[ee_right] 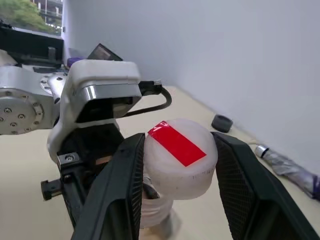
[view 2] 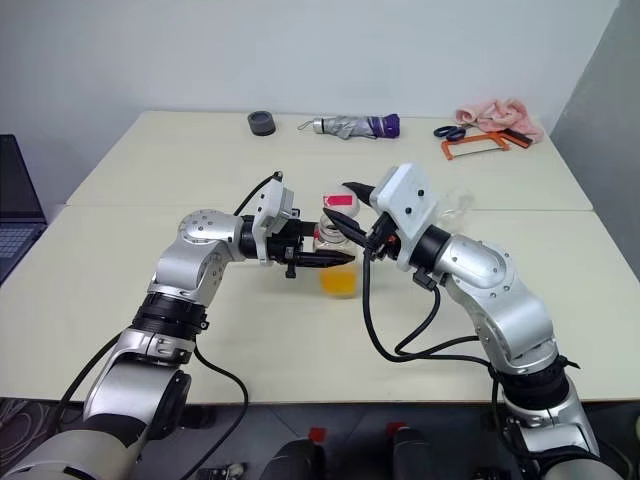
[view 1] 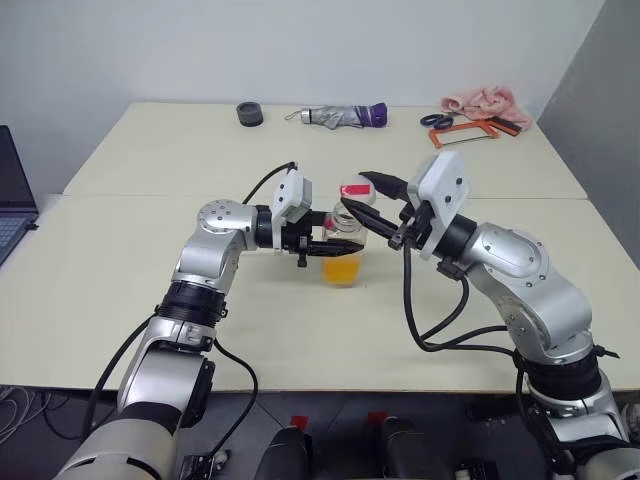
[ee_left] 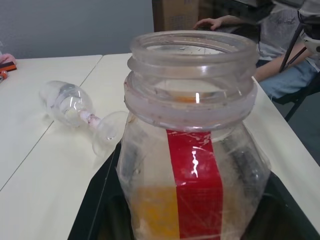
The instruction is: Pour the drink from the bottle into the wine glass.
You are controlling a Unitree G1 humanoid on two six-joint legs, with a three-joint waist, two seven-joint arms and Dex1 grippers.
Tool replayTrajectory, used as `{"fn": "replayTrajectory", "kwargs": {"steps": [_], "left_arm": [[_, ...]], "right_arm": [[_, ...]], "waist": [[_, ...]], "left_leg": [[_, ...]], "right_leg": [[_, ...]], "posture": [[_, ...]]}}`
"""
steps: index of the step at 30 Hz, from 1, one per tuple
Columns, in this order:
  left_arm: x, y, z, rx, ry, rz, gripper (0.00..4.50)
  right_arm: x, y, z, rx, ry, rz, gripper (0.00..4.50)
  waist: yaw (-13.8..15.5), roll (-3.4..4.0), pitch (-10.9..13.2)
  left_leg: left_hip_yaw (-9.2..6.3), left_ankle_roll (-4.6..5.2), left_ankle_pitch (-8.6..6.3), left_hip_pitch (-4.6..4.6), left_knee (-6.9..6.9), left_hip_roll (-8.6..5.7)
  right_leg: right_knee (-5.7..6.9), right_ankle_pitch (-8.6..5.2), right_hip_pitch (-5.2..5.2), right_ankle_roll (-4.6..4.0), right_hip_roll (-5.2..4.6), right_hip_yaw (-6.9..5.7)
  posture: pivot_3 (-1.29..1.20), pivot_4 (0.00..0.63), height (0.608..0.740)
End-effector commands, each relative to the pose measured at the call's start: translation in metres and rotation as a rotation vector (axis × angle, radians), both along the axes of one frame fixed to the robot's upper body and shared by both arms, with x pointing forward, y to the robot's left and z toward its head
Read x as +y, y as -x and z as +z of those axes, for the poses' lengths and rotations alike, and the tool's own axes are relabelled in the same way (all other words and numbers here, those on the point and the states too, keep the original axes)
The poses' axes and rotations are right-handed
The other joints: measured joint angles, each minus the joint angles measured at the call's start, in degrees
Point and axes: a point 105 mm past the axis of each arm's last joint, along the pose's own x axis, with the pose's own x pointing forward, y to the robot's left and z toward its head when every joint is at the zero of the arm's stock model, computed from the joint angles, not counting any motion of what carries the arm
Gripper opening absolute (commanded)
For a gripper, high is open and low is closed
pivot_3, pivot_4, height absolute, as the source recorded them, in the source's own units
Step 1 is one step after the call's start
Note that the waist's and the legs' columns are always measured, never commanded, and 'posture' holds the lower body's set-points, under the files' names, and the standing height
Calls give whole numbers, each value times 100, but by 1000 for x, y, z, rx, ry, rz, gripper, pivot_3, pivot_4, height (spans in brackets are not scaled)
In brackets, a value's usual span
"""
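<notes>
On a pale cream table (view 2: 120, 290), the left gripper (view 2: 335, 259) reaches in level from the left, its black fingers clamped around the middle of a small clear bottle (view 2: 338, 262) standing at the centre. The bottle's lower part holds bright orange drink (view 2: 339, 281). The right gripper (view 2: 345, 212) comes in from the right, its fingers closed on a white cap with a red strip (view 2: 338, 201) just above the bottle's neck. Just behind the right wrist, a clear wine glass (view 2: 455, 205) is faintly visible. Along the far edge lie a dark round object (view 2: 261, 123), a folded grey and purple umbrella (view 2: 352, 126), scissors (view 2: 449, 130), an orange-framed hacksaw (view 2: 483, 146) and a pink cloth (view 2: 498, 114). A laptop (view 2: 15, 205) sits at far left.
</notes>
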Motion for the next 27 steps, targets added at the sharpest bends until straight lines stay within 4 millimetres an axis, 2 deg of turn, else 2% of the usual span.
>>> {"fn": "replayTrajectory", "kwargs": {"steps": [1, 6, 8, 13, 16, 17, 20, 24, 27], "left_arm": [[0, 3, 13, -48, 28, -8, 1796], [4, 2, 13, -44, 33, 11, 1796], [6, 2, 13, -43, 36, 18, 1796], [7, 3, 14, -33, 50, 24, 1796], [8, 3, 14, -30, 53, 27, 1796], [8, 3, 14, -29, 53, 29, 1796], [11, 2, 15, -28, 56, 43, 1796], [16, 0, 16, -31, 69, 84, 1796], [24, -5, 17, -31, 90, 147, 1796]], "right_arm": [[-6, 14, 18, -35, -101, 35, 1732], [-43, 18, -4, 143, -118, -19, 1725], [-68, 16, -25, 208, -96, -117, 1725], [-133, 13, -119, 421, 36, -430, 1725], [-153, 14, -150, 471, 45, -532, 1725], [-157, 16, -158, 491, 34, -549, 2074], [-161, 21, -169, 521, 18, -556, 3068], [-159, 26, -159, 506, 9, -503, 4482], [-156, 28, -146, 461, 70, -453, 4500]], "waist": [[2, 0, 0], [57, -1, 0], [85, -1, 0], [137, -2, 0], [116, -1, 0], [100, -1, 0], [85, 0, 0], [93, 0, -1], [94, 0, -1]], "left_leg": [[-1, 0, 0, 0, 0, 2], [-6, 0, 0, -1, 0, 7], [-3, 1, -1, -2, 0, 3], [4, 2, -1, 0, -1, -6], [14, 3, -1, 8, 0, -5], [17, 3, -1, 11, 0, -1], [13, 3, -1, 14, -1, 8], [12, 2, -1, 13, 0, 6], [11, 2, -1, 13, 0, 6]], "right_leg": [[0, 0, 0, 0, 0, -1], [-2, 0, 4, 0, -9, -2], [-4, 0, 6, 0, -9, 0], [-6, 0, 8, 0, 0, 1], [1, 0, 8, 1, 3, 11], [2, 0, 8, 1, 8, 15], [4, 0, 8, 1, 19, 13], [3, 0, 9, 1, 15, 13], [3, 0, 9, 1, 15, 12]], "posture": [[0, 150, 740], [0, 150, 740], [0, 150, 740], [0, 150, 740], [0, 150, 740], [0, 150, 740], [0, 150, 740], [0, 150, 740], [0, 150, 740]]}}
